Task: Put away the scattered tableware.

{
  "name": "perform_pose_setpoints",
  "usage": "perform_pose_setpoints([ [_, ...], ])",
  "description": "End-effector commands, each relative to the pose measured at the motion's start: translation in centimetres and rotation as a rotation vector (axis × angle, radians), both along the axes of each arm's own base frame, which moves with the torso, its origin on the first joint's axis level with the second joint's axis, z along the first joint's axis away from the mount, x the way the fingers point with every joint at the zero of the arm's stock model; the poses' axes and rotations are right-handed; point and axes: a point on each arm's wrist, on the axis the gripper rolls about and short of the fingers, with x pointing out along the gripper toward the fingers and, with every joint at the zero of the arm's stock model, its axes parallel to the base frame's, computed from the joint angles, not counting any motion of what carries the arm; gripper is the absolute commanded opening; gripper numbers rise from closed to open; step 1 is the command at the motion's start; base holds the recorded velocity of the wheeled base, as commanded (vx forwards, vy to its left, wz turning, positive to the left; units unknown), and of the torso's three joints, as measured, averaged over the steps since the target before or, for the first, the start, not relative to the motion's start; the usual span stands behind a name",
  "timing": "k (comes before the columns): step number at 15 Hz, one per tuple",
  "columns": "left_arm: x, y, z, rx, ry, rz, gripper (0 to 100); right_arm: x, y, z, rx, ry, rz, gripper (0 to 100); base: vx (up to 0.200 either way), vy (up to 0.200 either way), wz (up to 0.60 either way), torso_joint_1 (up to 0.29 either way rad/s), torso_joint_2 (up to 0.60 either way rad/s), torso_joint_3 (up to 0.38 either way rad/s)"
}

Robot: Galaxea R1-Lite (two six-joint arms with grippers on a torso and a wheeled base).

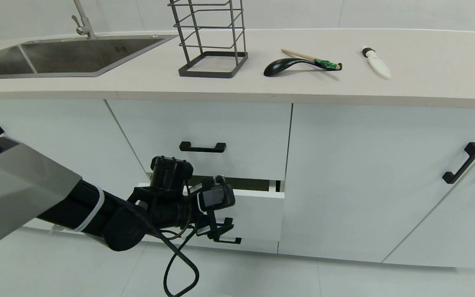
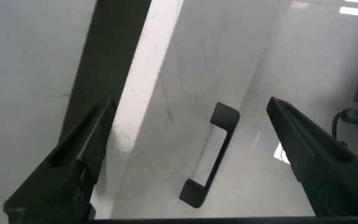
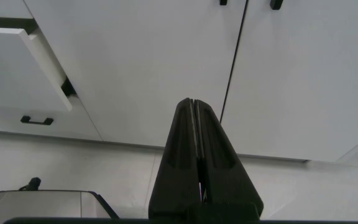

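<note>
On the pale countertop (image 1: 427, 66) lie a black spoon (image 1: 287, 65), a wooden stick with a green patterned end (image 1: 309, 58) resting across the spoon's handle, and a white utensil with a black band (image 1: 377, 62). Below, the lower white drawer (image 1: 254, 206) stands slightly pulled out. My left gripper (image 1: 226, 231) is open right at the drawer's black handle (image 1: 230, 240). In the left wrist view that handle (image 2: 210, 155) sits between the spread fingers of the left gripper (image 2: 190, 104), not touched. My right gripper (image 3: 194, 106) is shut on nothing and faces the cabinet fronts.
A dark wire rack (image 1: 212, 41) stands on the counter left of the spoon. A steel sink (image 1: 68, 51) with a faucet (image 1: 81, 20) is at the far left. The upper drawer's handle (image 1: 202, 147) and the cabinet door handles (image 1: 462, 163) jut out.
</note>
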Motion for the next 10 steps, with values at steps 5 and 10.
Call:
perform_pose_setpoints([
  [5,-7.7,3.3,1.2,0.012,0.038,-0.033,100,0.0,0.0,0.0,0.0,0.001,-0.001,0,0.0,0.0,0.0,0.0,0.0,0.0],
  [10,-10.5,4.5,2.3,0.0,0.021,-0.038,100,0.0,0.0,0.0,-0.002,0.001,-0.001,0,0.0,0.0,0.0,0.0,0.0,0.0],
])
